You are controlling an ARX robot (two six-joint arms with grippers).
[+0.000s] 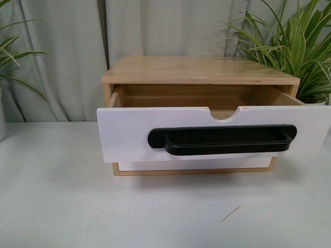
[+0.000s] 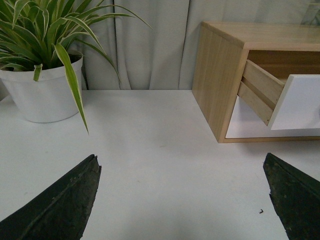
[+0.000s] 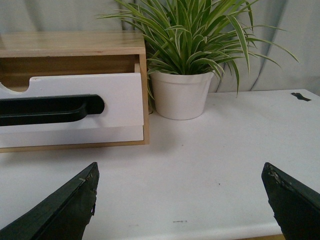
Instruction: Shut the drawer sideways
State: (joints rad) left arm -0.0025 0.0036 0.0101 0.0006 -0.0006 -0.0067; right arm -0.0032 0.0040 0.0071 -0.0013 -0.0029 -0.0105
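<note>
The drawer (image 1: pixel 129 137) has a wide white front, a long black bar handle (image 1: pixel 222 140) and a half-round notch in its top edge. It stands pulled out of the wooden cabinet (image 1: pixel 196 70) toward me. It also shows in the left wrist view (image 2: pixel 300 102) and the right wrist view (image 3: pixel 115 97). Neither arm shows in the front view. My left gripper (image 2: pixel 182 200) is open and empty over the table, left of the cabinet. My right gripper (image 3: pixel 180 205) is open and empty over the table, right of the cabinet.
A plain white drawer front (image 1: pixel 196 165) sits closed below the open drawer. A potted plant (image 2: pixel 42 95) stands left of the cabinet, another (image 3: pixel 180 95) close to its right side. Grey curtains hang behind. The table's front edge (image 3: pixel 210 234) lies under the right gripper.
</note>
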